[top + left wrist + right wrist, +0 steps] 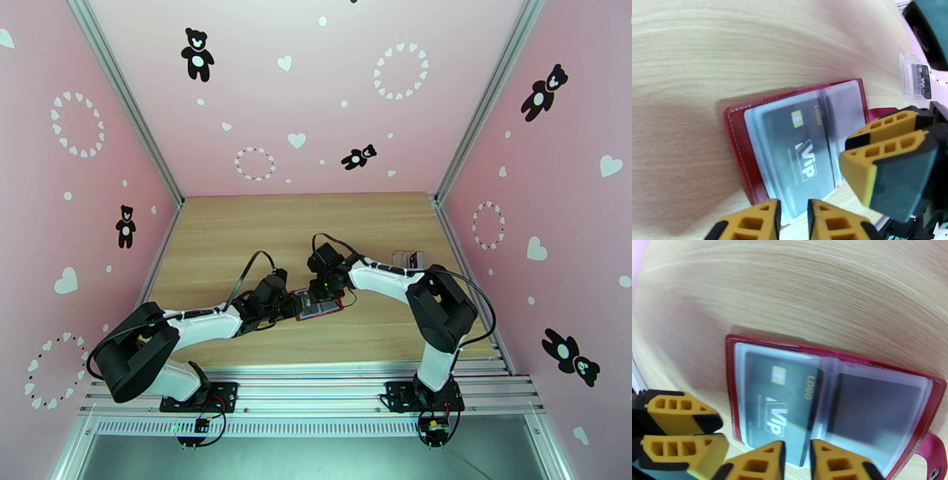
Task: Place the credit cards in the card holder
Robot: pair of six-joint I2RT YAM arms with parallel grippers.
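Open holder point(735, 134) lying flat at mid-table point(237, 229), between the two arms; seen from above, both grippers cover part of it. A dark card point(798, 158) marked VIP sits in a clear sleeve on one half; the other half is blurred behind plastic. Its snap tab point(934, 455) is cut off at the frame corner. Left gripper point(793, 223): jaws narrowly apart at the holder's edge, bases cut off; whether they grip cannot be told. Right gripper point(797, 462): jaws narrowly apart at the card's edge; likewise undecidable. A second card point(923, 81) stands in a clear case point(906, 63), small and blurred, well apart. Light wood tabletop; pink walls point(316, 103) printed with bears and hearts.
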